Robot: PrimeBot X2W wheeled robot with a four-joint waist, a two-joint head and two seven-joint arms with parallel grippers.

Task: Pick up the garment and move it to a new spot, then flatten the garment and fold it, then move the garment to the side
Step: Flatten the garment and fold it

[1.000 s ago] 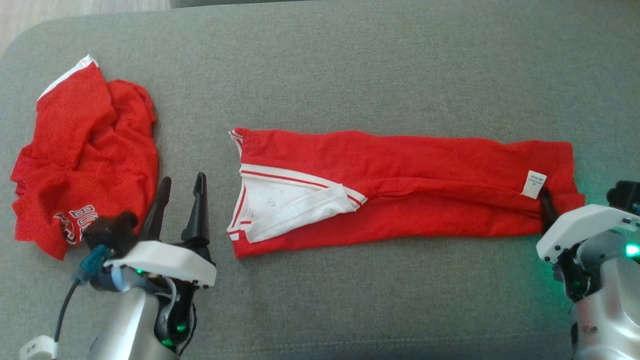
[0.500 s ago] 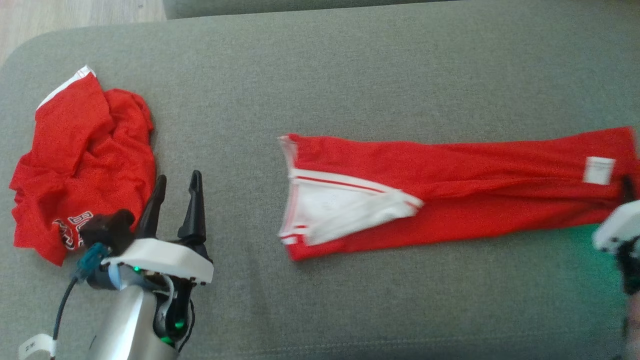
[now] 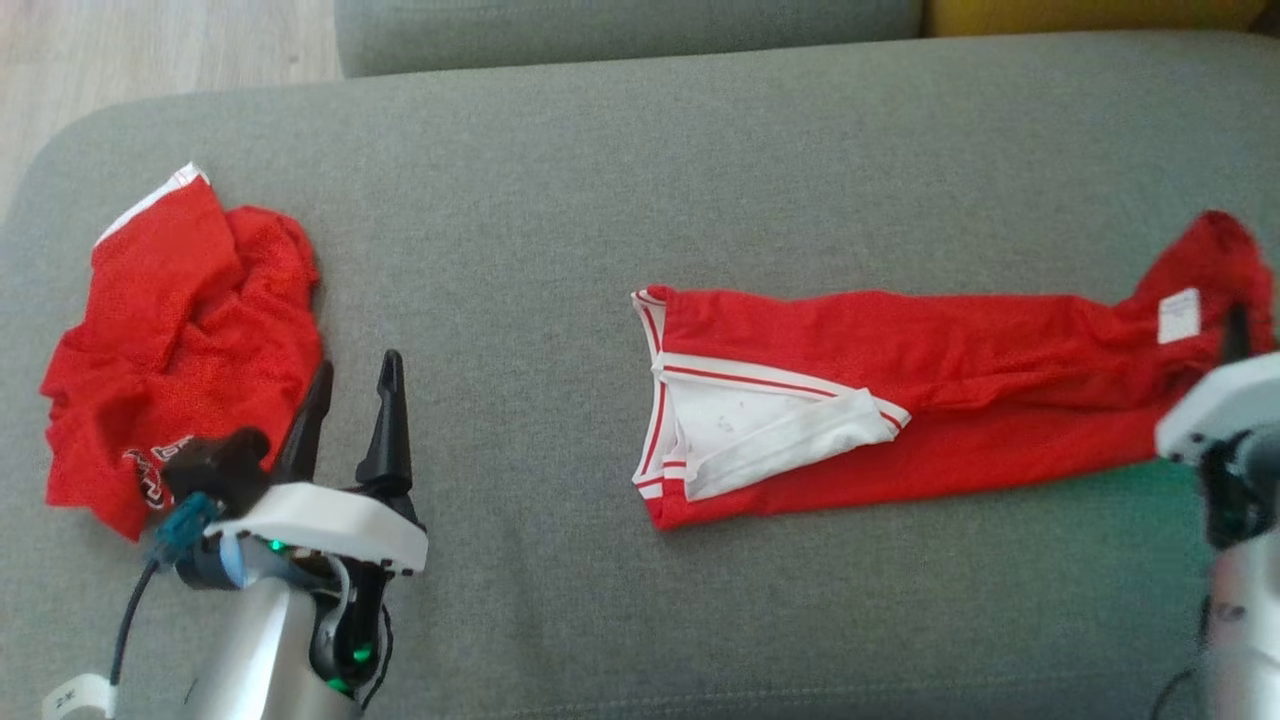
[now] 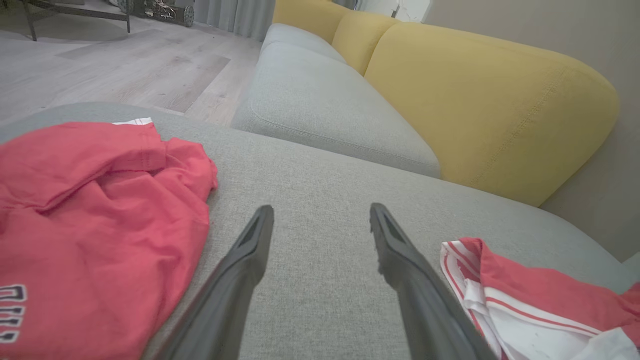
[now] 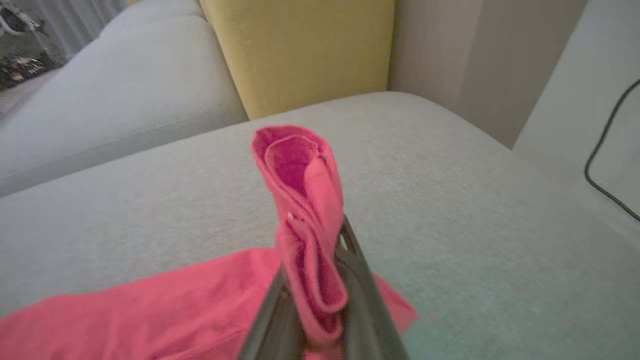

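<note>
The folded red garment (image 3: 900,410) is lying on the grey cushion (image 3: 640,180) with its long axis running from 9 o'clock to 3 o'clock in the head view. Its white-trimmed end is pointing to 9 o'clock. The end carrying the white label (image 3: 1180,315) is rising toward 2 o'clock, bunched and lifted off the fabric. The right gripper (image 5: 320,280) is clamping that raised end, its fingers pressing together on a roll of red cloth. The left gripper (image 3: 350,385) is hovering at 8 o'clock with its fingers apart and nothing between them, just beside a crumpled red jersey (image 3: 180,330).

Compared with a second ago, the garment is sitting further toward 3 o'clock. The gap between its trimmed end and the left gripper is widening, and the labelled end, flat before, is now standing up. The left gripper is keeping its place beside the jersey.
</note>
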